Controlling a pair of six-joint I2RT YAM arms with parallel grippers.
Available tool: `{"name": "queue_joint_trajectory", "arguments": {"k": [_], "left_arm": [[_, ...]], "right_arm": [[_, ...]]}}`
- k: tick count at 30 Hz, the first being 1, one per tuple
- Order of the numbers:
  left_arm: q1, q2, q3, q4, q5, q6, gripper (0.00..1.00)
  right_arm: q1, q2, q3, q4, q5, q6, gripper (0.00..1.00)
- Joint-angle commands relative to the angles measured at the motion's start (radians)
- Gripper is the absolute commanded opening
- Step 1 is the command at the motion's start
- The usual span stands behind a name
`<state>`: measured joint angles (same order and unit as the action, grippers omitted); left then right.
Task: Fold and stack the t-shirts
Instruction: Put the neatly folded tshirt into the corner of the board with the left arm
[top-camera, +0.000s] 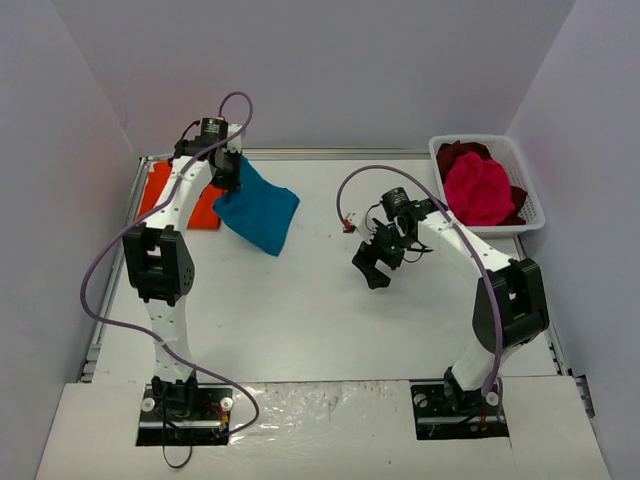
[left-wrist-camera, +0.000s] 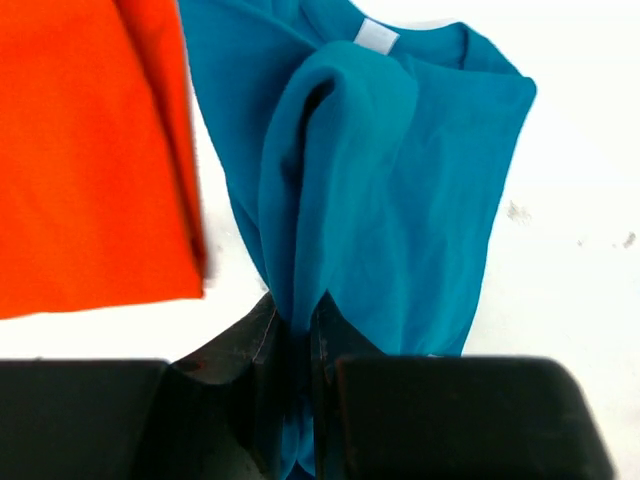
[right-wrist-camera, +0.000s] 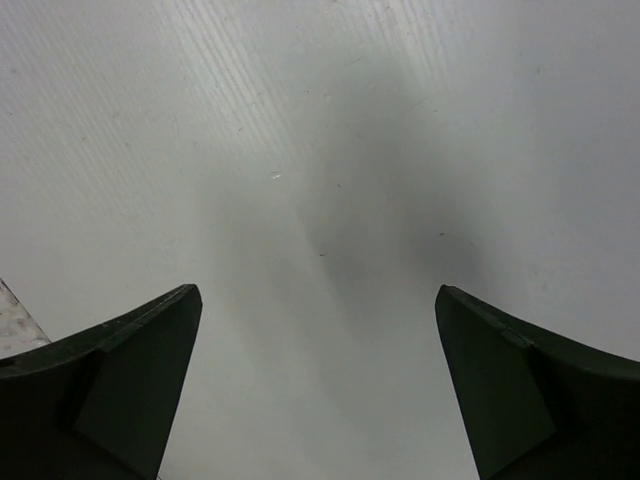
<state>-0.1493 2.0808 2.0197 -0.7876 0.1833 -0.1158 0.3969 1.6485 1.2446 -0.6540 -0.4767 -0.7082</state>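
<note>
**A:** What's the biggest risk here?

**B:** The teal-blue t-shirt (top-camera: 262, 212). It hangs bunched at about ten o'clock on the tabletop (top-camera: 320, 310). The left fingers (left-wrist-camera: 240, 350) are clamped on one narrow gathered pinch of its cloth. On fabric this limp, I'd judge the pinch could slip. The folds could also fall open on the way down, leaving a heap rather than a flat packet.

**A:** And after that?

**B:** The orange t-shirt (top-camera: 158, 190) lies flat just beside it, toward nine o'clock. If the teal hem drags across it, the orange edge could ruck and the stack would sit crooked.

**A:** Could the other arm help?

**B:** Not from where it is. The right fingers (right-wrist-camera: 130, 370) are spread wide and hold nothing. They hover over bare tabletop near the centre, well apart from the cloth.

**A:** What about materials?

**B:** The tabletop is white, hard and matte, and looks faintly ribbed up close. The teal shirt is soft matte cloth falling in deep vertical drapes, roughly a hanging wedge. The orange one is the same kind of cloth but smooth, with a straight folded edge. At two o'clock there's a rigid white slotted plastic basket (top-camera: 531, 222). It holds a crumpled magenta-pink t-shirt (top-camera: 478, 188) mounded over a dark red t-shirt (top-camera: 458, 155). The smallest thing is a white neck label (left-wrist-camera: 375, 35) at the teal collar.
</note>
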Motion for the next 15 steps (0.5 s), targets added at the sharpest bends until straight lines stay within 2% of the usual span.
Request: {"name": "queue_joint_trajectory", "arguments": {"k": [1, 10, 15], "left_arm": [[-0.015, 0.016, 0.083, -0.073, -0.122, 0.057, 0.02], [-0.015, 0.087, 0.261, -0.116, -0.212, 0.105, 0.02], [-0.009, 0.096, 0.3, -0.111, -0.287, 0.162, 0.02]], "right_arm": [[-0.032, 0.019, -0.019, -0.027, -0.089, -0.02, 1.0], [-0.056, 0.06, -0.048, -0.019, -0.135, -0.042, 1.0], [-0.056, 0.079, -0.053, -0.019, -0.134, -0.047, 1.0]]}}
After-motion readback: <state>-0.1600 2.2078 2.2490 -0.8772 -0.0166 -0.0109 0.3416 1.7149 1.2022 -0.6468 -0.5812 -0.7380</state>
